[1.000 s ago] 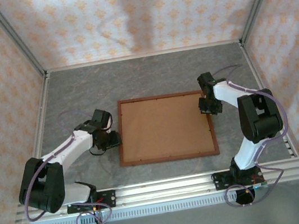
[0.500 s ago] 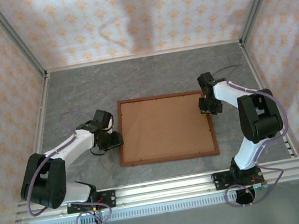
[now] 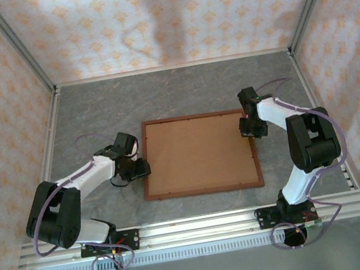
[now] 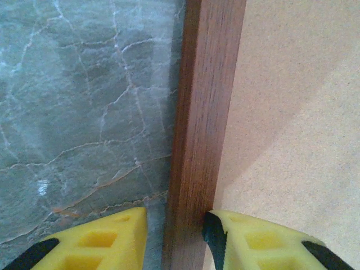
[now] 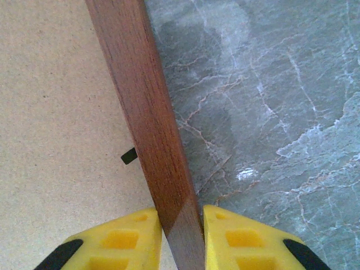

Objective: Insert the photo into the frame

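A grey marbled table (image 3: 179,87) carries the frame (image 3: 202,190), seemingly face down, brown backing board (image 3: 196,153) uppermost.

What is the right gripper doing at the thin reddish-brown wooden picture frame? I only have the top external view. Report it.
Observer: In the right wrist view, the right gripper straddles the rail of the thin reddish-brown wooden picture frame, with both yellow foam fingers against its sides.
Operator: Now give me the left side.
Observer: The left gripper straddles its rail too, but only the inner finger touches the wood. A strip of grey marbled table shows between the rail and the outer finger.
Operator: Check what fills the frame.
Observer: A plain brown cardboard backing board, with a small black tab on it beside the right rail.
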### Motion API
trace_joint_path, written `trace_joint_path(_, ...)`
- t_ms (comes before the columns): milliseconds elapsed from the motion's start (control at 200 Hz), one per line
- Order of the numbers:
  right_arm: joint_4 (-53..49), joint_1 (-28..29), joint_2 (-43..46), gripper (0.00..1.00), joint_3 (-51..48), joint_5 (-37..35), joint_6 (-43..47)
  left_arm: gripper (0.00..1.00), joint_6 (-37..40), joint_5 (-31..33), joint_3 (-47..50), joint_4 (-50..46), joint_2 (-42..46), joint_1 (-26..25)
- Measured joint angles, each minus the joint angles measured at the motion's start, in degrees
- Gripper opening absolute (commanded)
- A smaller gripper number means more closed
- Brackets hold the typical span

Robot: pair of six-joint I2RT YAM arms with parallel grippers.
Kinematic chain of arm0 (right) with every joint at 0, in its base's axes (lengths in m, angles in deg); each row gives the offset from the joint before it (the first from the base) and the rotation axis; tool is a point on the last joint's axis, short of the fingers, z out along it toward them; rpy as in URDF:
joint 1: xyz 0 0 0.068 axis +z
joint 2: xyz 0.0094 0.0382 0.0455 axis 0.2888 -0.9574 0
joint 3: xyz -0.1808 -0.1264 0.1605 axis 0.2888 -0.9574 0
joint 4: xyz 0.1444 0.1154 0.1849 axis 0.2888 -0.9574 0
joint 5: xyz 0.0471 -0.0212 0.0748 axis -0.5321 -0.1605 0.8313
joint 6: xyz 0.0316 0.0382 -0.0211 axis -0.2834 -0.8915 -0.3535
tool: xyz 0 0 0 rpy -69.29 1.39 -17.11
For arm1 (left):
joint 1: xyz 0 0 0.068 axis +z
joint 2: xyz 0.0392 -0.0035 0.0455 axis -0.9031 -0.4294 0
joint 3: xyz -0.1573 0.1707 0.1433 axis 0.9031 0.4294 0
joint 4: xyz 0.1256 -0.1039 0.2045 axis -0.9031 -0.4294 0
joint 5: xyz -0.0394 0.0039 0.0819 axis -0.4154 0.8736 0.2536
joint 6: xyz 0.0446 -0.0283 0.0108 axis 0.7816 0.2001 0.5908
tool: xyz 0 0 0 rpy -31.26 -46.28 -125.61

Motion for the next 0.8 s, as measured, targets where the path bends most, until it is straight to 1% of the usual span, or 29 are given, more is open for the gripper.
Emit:
trace_joint_path(310, 0.02, 0.0, 0.0, 0.22, 0.0, 0.04, 0.22, 0.38, 0.0, 0.57, -0.37, 1.44, -2.12, -1.68)
trace_joint_path(571, 0.02, 0.0, 0.0, 0.22, 0.0, 0.2, 0.24, 0.41, -0.83, 1.84, -0.66, 1.46, -2.99, -2.78)
trace_joint_path(801, 0.83, -0.46, 0.0, 0.22, 0.0, -0.7, 0.26, 0.5, -1.77, 2.95, -0.63, 1.42, -1.64, -3.39)
